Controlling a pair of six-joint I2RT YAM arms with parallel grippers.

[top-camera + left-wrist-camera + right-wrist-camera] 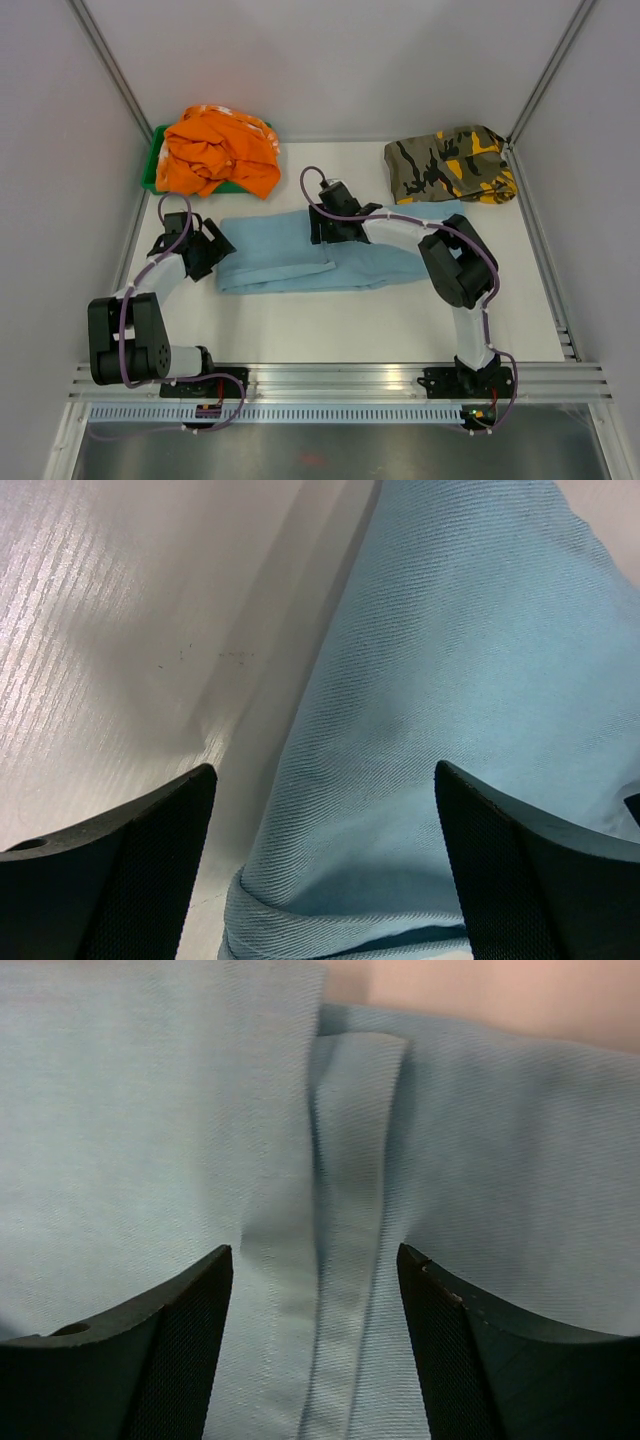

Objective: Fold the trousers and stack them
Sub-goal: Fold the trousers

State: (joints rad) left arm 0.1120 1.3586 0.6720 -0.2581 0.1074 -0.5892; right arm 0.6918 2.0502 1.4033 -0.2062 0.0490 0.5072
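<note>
**Where things lie on my worktop**

I see the trousers (300,258) lying across the middle of the worktop (350,320), running from left to right, with one layer lying on another at the left half. Behind them, at the far left, stands a tray (150,175); a bunched garment (215,150) lies in it and spills over its right rim. At the far right corner another garment (450,165) lies on the worktop, close behind the right end of the trousers. The left fingers (130,880) are at the left end of the trousers, one on each side of the folded edge, with bare worktop to its left. The right fingers (140,1360) are over the far edge near the middle, and a hem strip runs between them.
</note>
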